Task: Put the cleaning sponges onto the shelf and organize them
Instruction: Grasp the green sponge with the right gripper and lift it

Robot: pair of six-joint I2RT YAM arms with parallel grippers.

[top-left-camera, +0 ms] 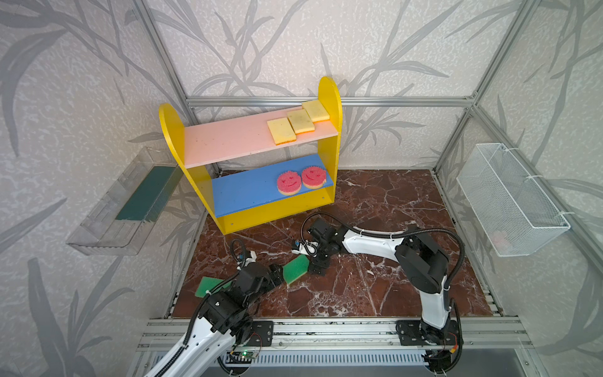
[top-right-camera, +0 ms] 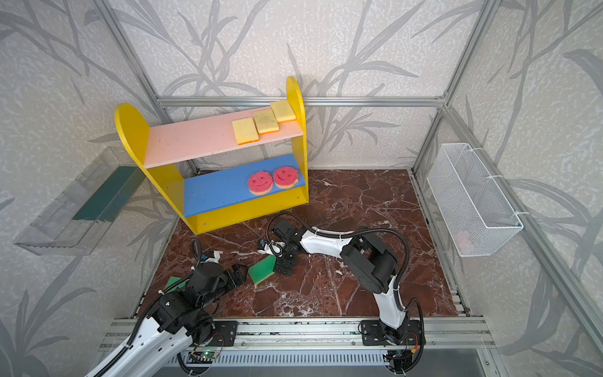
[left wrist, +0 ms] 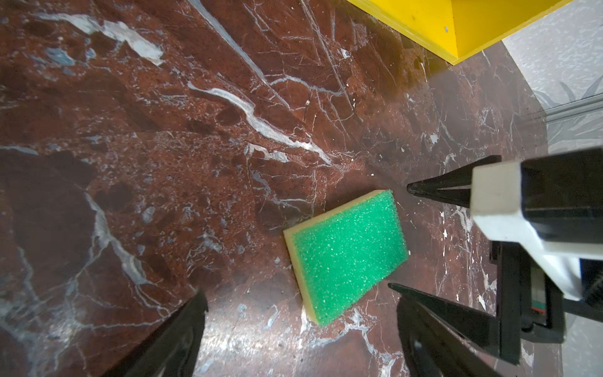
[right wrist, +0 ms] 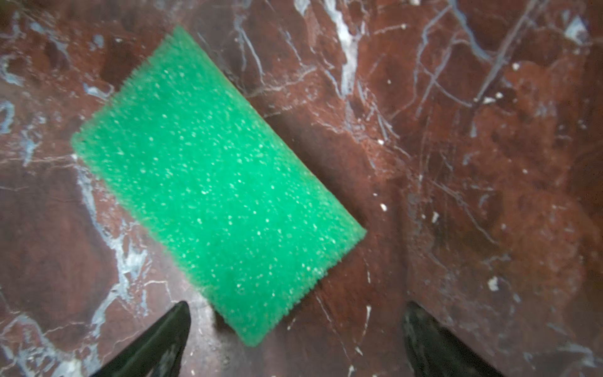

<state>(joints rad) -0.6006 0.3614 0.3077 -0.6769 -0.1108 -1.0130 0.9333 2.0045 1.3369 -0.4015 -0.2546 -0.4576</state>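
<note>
Two green sponges lying on the tabletop (top-left-camera: pixel 375 287): first green sponge (top-left-camera: pixel 296 269) between left gripper (left wrist: pixel 297 290) and right gripper (right wrist: pixel 297 310), second green sponge (top-left-camera: pixel 207 287) half hidden under the left arm. Both sets of jaws spread wide, gripping nothing. Up on the shelf (top-left-camera: pixel 329 98): three yellow sponges (top-left-camera: pixel 301 121) on pink board, two pink smiley sponges (top-left-camera: pixel 288 183) on blue.

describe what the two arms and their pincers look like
The left arm and right arm share white shells, black joints and ribbed black cables with white ties. The left pincer and right pincer have black fingers tapering to points.
</note>
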